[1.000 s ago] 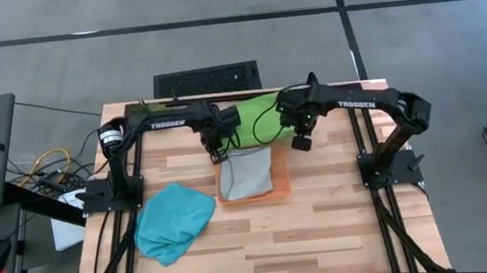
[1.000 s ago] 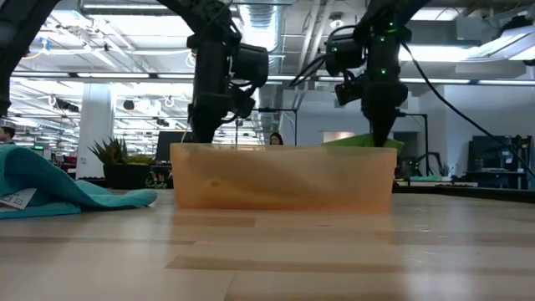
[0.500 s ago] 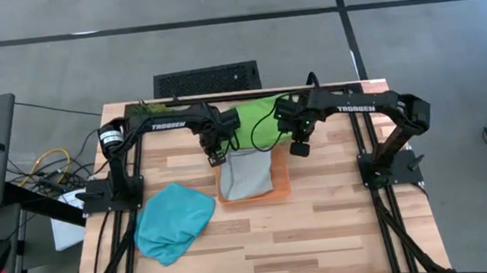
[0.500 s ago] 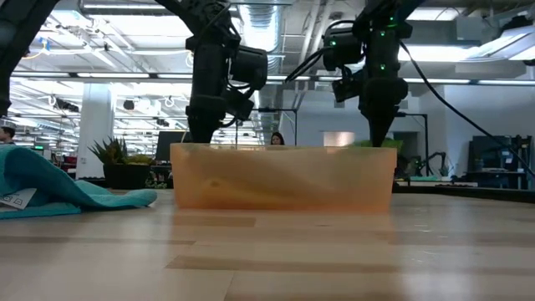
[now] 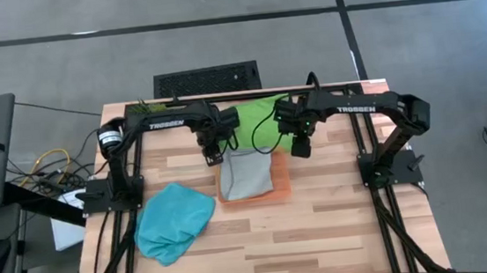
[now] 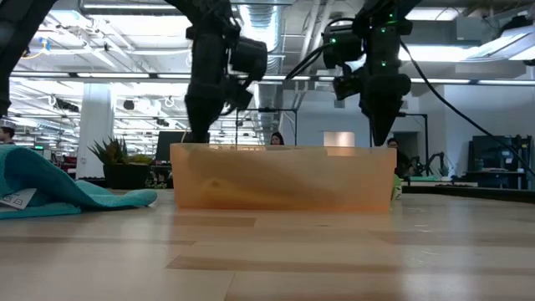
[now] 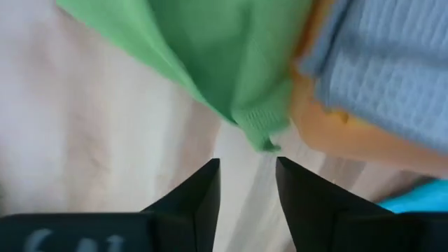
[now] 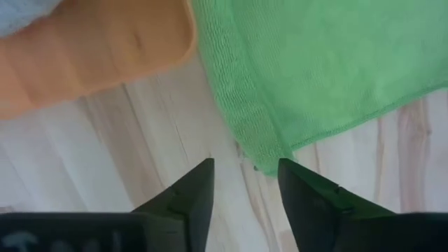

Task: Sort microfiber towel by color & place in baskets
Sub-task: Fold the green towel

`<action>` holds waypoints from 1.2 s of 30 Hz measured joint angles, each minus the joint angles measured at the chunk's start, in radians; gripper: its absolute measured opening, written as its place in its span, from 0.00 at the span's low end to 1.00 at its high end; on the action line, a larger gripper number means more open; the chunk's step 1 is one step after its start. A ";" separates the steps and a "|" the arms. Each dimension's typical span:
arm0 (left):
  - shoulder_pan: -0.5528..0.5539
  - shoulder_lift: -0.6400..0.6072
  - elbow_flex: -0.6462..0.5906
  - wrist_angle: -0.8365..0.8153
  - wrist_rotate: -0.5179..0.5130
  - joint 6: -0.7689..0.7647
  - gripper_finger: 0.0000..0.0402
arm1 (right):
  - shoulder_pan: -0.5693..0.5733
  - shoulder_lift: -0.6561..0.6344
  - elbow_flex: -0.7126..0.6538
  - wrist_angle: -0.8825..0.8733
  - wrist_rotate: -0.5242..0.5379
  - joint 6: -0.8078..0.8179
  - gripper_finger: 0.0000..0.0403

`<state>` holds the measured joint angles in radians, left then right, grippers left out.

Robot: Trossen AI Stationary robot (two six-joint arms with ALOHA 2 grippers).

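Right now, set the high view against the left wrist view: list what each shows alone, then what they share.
High view only: the right gripper open over the table beside the orange tray, and the teal towel lying whole.
Left wrist view only: the left gripper open and empty over bare wood, just short of the green towel's corner.
Both: the green towel, the tray and the grey towel in it.

Robotics lab: exposed ceiling ducts [image 6: 276, 25], distant workstations [image 6: 493, 159].
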<state>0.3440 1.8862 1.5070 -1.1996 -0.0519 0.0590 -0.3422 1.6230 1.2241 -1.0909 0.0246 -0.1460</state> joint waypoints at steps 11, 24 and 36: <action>0.043 0.041 0.022 0.275 -0.065 0.092 0.34 | -0.002 0.000 0.009 0.037 0.002 0.039 0.49; 0.061 0.115 -0.011 0.403 -0.127 0.255 0.34 | 0.000 -0.001 0.009 0.027 0.000 0.075 0.48; 0.074 0.129 -0.019 0.496 -0.109 0.325 0.34 | 0.001 -0.001 0.009 0.029 0.000 0.087 0.46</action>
<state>0.4178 2.0150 1.4882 -0.7041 -0.1613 0.3843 -0.3408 1.6222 1.2331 -1.0615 0.0250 -0.0593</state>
